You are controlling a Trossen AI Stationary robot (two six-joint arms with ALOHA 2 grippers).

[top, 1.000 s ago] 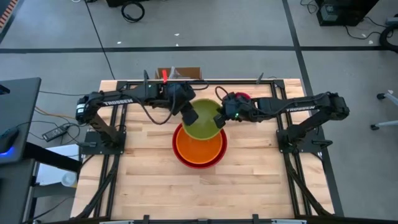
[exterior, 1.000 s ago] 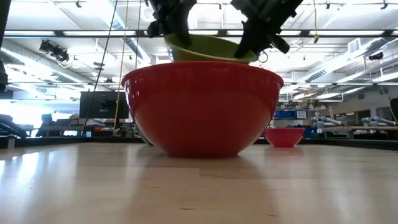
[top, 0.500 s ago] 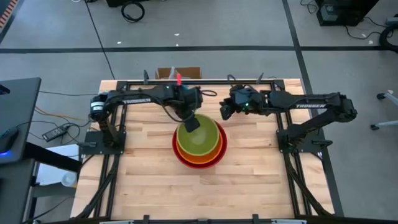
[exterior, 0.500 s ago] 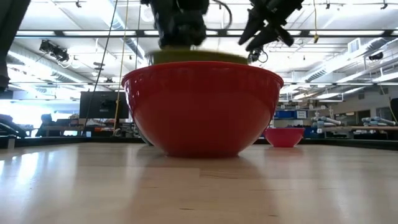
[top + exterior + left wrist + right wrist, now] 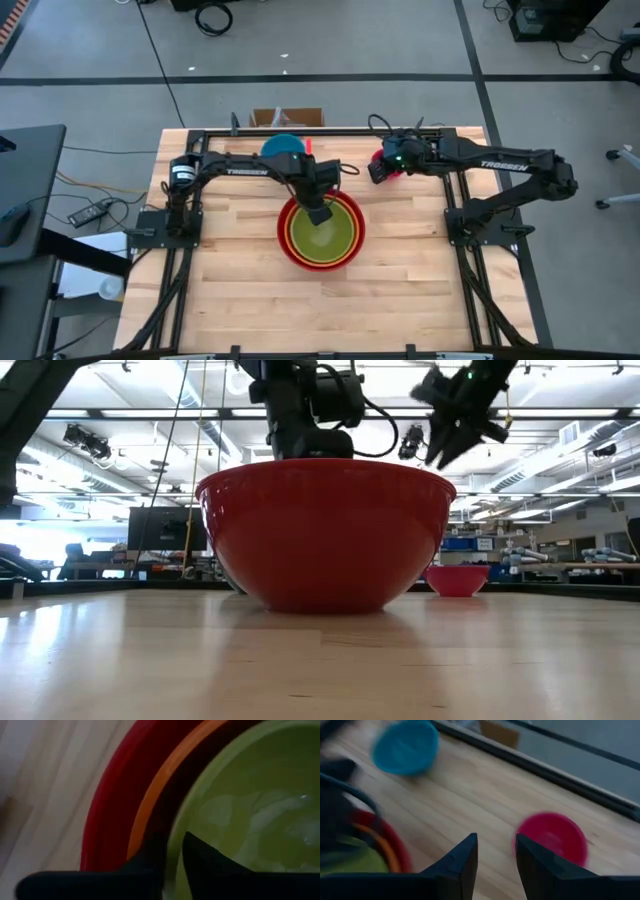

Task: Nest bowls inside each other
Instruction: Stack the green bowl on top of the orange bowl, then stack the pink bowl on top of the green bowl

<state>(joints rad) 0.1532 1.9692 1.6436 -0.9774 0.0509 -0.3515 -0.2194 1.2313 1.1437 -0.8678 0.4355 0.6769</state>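
Observation:
The red bowl [image 5: 320, 268] stands at the table's middle with the orange bowl [image 5: 286, 236] in it and the lime green bowl [image 5: 330, 238] inside that one. My left gripper [image 5: 318, 214] reaches down onto the green bowl's far rim and is shut on it. The blue bowl [image 5: 284, 146] sits at the far edge. The pink bowl [image 5: 550, 837] rests on the wood at the far right. My right gripper [image 5: 495, 851] hangs open above the table just short of the pink bowl, with nothing between its fingers. My left gripper has the green bowl's rim [image 5: 186, 812] between its two fingers, one finger [image 5: 200, 862] inside the bowl and the other [image 5: 150, 857] outside, in the gap to the orange bowl [image 5: 150, 805]. The fingers come steeply from above. The green bowl sits low inside the orange one.
A black metal frame [image 5: 330, 131] runs along the table's far edge and sides. Bare wood lies in front of the red bowl [image 5: 325, 535] toward the near edge. A cardboard box [image 5: 290, 117] stands just beyond the far frame.
My left gripper has gone down and toward the near edge with the green bowl, which was tilted above the orange bowl and now sits level inside it. My right gripper has let go of the green bowl's rim and swung toward the table's far right, over to the pink bowl.

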